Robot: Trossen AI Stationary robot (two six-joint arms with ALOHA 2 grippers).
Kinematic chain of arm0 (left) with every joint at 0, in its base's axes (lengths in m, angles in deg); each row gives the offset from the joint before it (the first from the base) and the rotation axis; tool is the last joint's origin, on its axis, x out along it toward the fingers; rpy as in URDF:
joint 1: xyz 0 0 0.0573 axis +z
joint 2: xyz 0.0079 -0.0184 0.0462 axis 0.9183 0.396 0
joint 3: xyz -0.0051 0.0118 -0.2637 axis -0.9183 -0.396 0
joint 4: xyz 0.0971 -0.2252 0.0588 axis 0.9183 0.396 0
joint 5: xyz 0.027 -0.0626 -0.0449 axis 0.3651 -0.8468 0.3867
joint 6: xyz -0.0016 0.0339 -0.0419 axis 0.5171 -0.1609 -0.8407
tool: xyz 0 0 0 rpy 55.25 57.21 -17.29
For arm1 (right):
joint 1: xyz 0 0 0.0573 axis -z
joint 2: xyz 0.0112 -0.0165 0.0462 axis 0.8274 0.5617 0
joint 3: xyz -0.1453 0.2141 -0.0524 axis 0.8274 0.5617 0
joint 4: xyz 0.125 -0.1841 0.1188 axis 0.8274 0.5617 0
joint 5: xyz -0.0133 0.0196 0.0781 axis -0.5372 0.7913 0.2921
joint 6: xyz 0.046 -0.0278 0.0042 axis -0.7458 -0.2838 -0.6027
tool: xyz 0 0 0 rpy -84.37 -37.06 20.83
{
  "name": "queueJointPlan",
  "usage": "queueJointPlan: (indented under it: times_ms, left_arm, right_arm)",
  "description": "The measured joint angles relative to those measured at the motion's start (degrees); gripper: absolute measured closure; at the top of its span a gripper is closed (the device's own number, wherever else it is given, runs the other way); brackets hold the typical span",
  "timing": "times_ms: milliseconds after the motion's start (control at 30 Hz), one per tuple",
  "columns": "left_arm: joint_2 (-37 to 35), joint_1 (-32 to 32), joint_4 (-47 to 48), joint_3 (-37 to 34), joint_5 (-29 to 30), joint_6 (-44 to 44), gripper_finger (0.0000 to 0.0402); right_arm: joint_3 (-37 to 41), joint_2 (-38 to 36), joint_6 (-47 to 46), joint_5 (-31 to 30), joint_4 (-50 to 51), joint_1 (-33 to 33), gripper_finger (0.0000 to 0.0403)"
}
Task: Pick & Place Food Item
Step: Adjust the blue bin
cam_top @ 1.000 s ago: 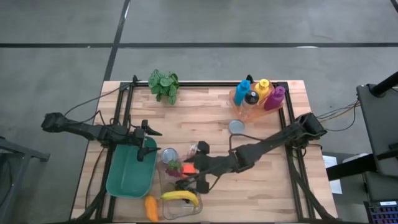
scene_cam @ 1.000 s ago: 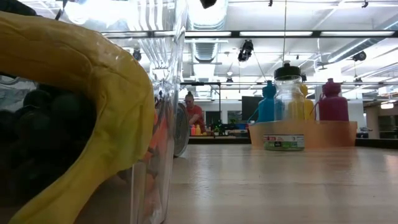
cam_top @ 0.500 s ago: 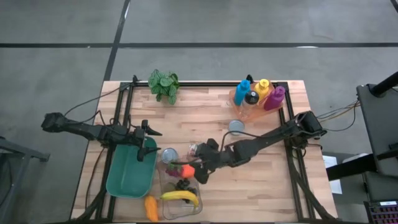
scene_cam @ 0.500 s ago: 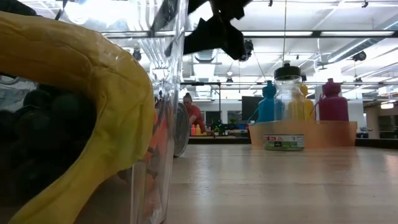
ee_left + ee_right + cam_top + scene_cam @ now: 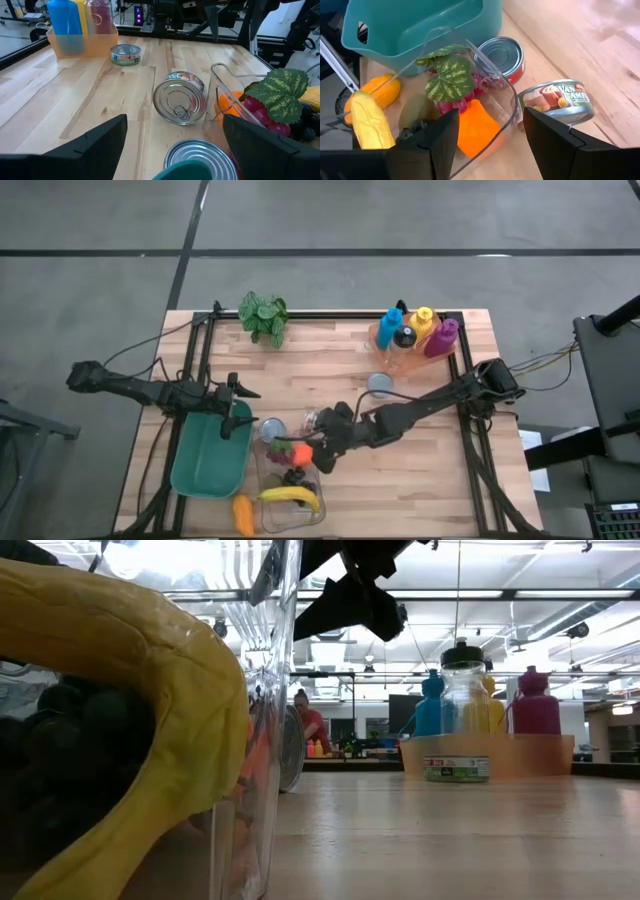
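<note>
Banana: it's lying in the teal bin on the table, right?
Not quite. The banana lies on the table in the clear container, not in the teal bin, which stands right beside that container. The high view shows it.

potted plant (image 5: 263, 317), bottles in tray (image 5: 417, 332)

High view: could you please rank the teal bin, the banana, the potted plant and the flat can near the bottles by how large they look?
1. teal bin
2. banana and potted plant: too alike to rank
3. flat can
</note>
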Motion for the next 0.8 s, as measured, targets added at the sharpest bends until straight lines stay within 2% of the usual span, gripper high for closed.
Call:
queueJointPlan:
  times_ms: [300, 433, 533, 667, 800]
  left_arm:
    - [0.0, 0.0, 0.0, 0.0, 0.0, 0.0, 0.0066]
    - [0.0, 0.0, 0.0, 0.0, 0.0, 0.0, 0.0066]
    - [0.0, 0.0, 0.0, 0.0, 0.0, 0.0, 0.0066]
    - [0.0, 0.0, 0.0, 0.0, 0.0, 0.0, 0.0066]
    - [0.0, 0.0, 0.0, 0.0, 0.0, 0.0, 0.0066]
  right_arm:
    - [0.0, -0.1, 2.6, -0.4, -0.1, -0.1, 0.0186]
    - [0.4, -3.2, 4.6, -6.2, 0.8, -1.3, 0.0186]
    - [1.8, -6.9, 10.1, -12.3, -1.3, -4.2, 0.0186]
    - [7.5, -12.4, 17.7, -16.5, -6.6, -7.3, 0.0186]
    - [17.5, -20.0, 24.0, -16.5, -18.1, -7.6, 0.0186]
